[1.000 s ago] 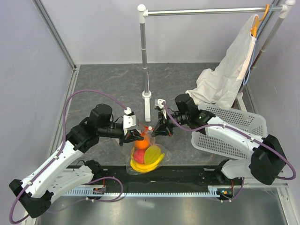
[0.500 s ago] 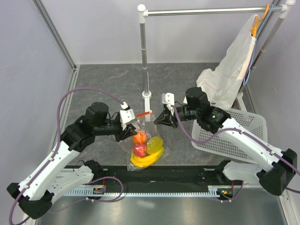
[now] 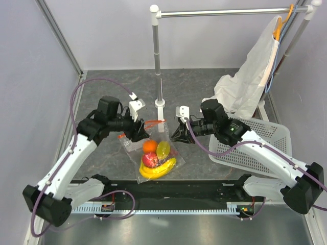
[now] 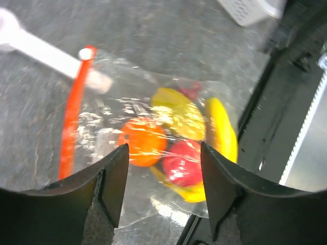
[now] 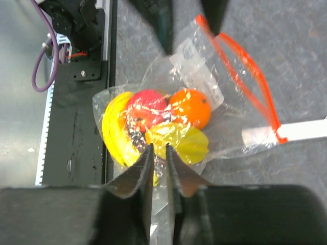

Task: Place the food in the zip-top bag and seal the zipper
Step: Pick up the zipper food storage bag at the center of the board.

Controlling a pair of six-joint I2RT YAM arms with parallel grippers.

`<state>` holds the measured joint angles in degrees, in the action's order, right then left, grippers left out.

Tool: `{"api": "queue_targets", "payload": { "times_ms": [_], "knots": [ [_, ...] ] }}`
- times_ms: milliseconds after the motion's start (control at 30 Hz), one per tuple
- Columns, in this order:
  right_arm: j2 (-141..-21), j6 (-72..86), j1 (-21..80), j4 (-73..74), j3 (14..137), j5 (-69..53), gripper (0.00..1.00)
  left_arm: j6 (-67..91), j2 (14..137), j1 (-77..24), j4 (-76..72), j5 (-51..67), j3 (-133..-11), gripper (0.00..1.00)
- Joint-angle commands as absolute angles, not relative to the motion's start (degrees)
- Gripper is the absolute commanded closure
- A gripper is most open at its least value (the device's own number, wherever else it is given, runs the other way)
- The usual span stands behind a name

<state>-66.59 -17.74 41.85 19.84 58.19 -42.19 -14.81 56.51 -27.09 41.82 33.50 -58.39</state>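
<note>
The zip-top bag (image 3: pixel 134 145) lies flat on the grey table, clear, with the food inside: orange (image 3: pixel 149 146), red fruit (image 3: pixel 150 161), banana (image 3: pixel 159 170) and a yellow-green piece (image 3: pixel 163 149). Its red zipper (image 3: pixel 153 123) runs along the far edge. My left gripper (image 3: pixel 139 131) hovers open over the bag's left part, jaws wide, nothing between them; below it show the orange (image 4: pixel 143 142) and zipper (image 4: pixel 69 127). My right gripper (image 3: pixel 179 136) hangs at the bag's right side, jaws a narrow gap apart (image 5: pixel 159 153), above the banana (image 5: pixel 113 132) and the bag (image 5: pixel 232 122).
A white pole stand (image 3: pixel 159 109) rises just behind the bag. At the right a white mesh basket (image 3: pixel 255 148) sits under the right arm, with a white cloth bag (image 3: pixel 248 87) hanging from the rail. A black strip (image 3: pixel 194 190) borders the near edge.
Both grippers have opened and let go of the bag's mouth. The bag has dropped flat onto the table, and the left gripper has moved away toward the far side.
</note>
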Motion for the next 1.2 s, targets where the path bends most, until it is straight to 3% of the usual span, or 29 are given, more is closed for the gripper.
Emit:
{"api": "queue_targets", "payload": {
  "times_ms": [0, 133, 233, 267, 300, 333, 367, 700, 933, 1167],
  "knots": [
    [-65.1, -14.2, 41.8, 19.3, 56.7, -40.5, 0.74, -14.0, 65.4, -21.6, 40.3, 38.7, -64.3, 0.33],
    [-65.0, -10.8, 41.0, 18.7, 56.2, -39.8, 0.71, -15.1, 74.7, -18.5, 40.3, 40.0, -67.1, 0.27],
    [-64.6, -7.7, 39.6, 18.7, 55.9, -39.4, 0.54, -15.8, 82.2, -16.0, 40.3, 41.0, -68.8, 0.22],
    [-64.5, -7.1, 39.2, 18.9, 55.8, -39.4, 0.41, -15.8, 84.0, -14.6, 40.4, 42.5, -69.3, 0.21],
    [-64.3, -6.3, 38.2, 19.0, 55.5, -39.5, 0.34, -15.9, 86.1, -14.1, 40.5, 43.4, -70.3, 0.2],
    [-64.2, -6.2, 37.9, 19.0, 55.4, -40.2, 0.3, -16.7, 89.7, -13.6, 40.9, 44.8, -71.1, 0.05],
    [-63.7, -6.0, 37.6, 19.2, 55.3, -40.2, 0.26, -17.0, 91.6, -13.4, 41.9, 46.7, -71.9, 0.04],
    [-62.8, -7.9, 35.2, 22.1, 55.5, -41.0, 0.19, -21.0, 104.0, -13.4, 43.3, 50.9, -73.0, 0.0],
    [-63.5, -8.1, 34.7, 22.2, 55.4, -41.7, 0.19, -20.9, 107.5, -13.4, 42.1, 51.0, -73.2, 0.12],
    [-63.3, -8.2, 34.4, 22.9, 55.0, -42.4, 0.16, -19.2, 109.5, -13.0, 40.0, 49.0, -73.6, 0.0]
  ]
}}
